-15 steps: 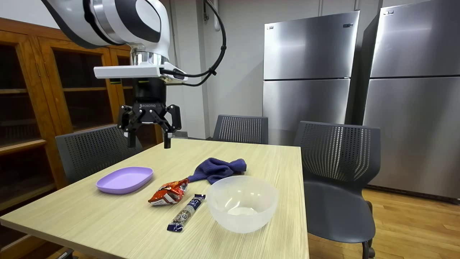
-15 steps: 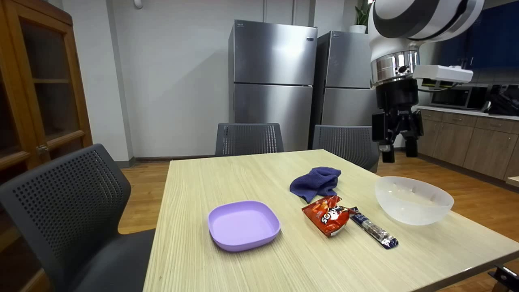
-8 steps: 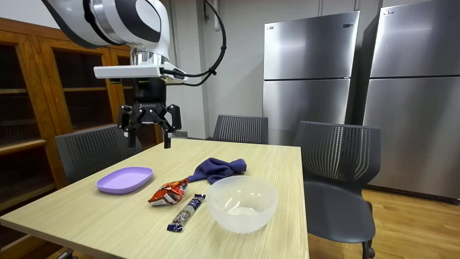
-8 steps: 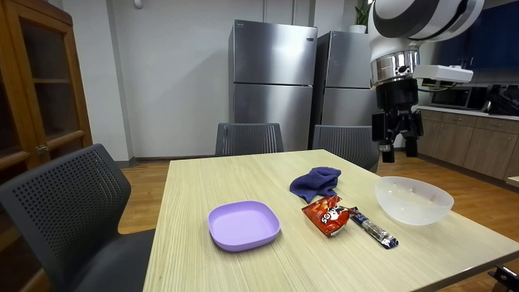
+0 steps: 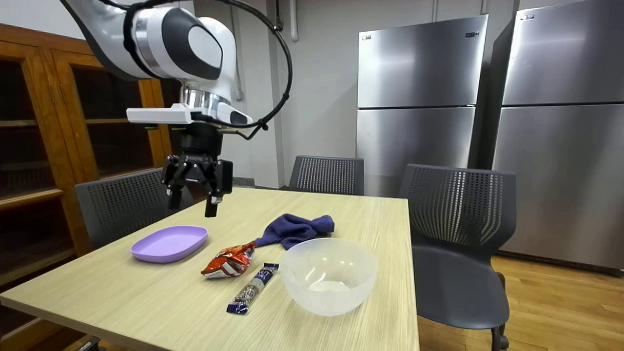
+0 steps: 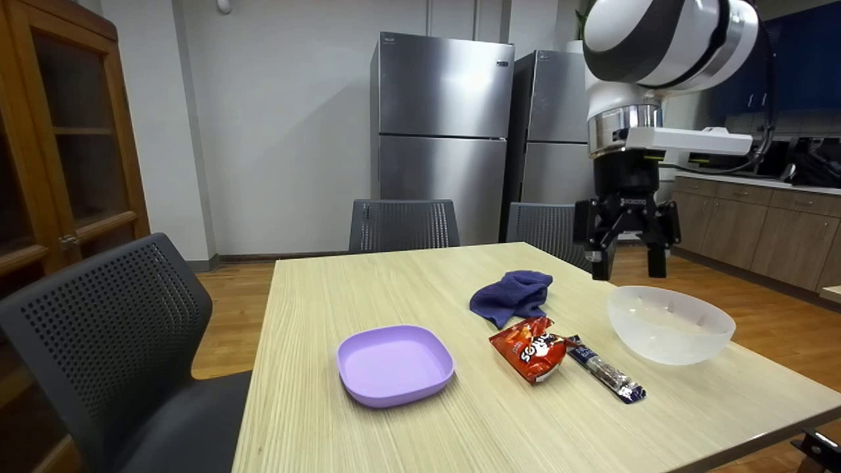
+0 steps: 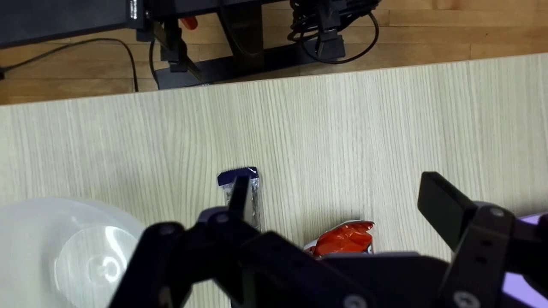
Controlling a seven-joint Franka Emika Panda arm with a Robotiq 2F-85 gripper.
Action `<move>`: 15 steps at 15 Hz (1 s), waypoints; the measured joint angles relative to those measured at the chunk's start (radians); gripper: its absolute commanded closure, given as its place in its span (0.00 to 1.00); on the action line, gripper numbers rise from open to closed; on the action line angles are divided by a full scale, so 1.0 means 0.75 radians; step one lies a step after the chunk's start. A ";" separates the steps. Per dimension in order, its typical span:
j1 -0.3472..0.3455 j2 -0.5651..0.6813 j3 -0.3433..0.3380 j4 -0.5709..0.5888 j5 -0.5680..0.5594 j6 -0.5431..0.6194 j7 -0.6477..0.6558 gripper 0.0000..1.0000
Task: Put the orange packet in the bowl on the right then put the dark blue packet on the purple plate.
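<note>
The orange packet lies on the table between the purple plate and the bowl; it also shows in an exterior view and partly in the wrist view. The dark blue packet, a slim bar, lies between the orange packet and the translucent bowl. The purple plate sits on the orange packet's other side. Bowl and plate look empty. My gripper is open and empty, high above the table. In the wrist view the gripper covers part of both packets.
A crumpled dark blue cloth lies behind the orange packet, touching or nearly touching it. Dark chairs stand around the table. In the wrist view the table edge runs across the upper part.
Over the last half second my gripper has come down and its wrist has turned. It has shifted left in both exterior views. The fingers stay open. The objects have not moved.
</note>
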State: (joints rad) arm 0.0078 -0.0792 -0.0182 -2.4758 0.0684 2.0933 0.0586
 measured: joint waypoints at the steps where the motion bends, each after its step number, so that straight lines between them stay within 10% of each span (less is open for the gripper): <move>1: 0.000 0.037 0.004 0.016 0.015 0.009 0.041 0.00; 15: 0.006 0.550 0.012 0.409 0.217 0.048 0.428 0.00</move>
State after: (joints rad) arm 0.0121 0.3330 -0.0090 -2.1692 0.2314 2.1291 0.3795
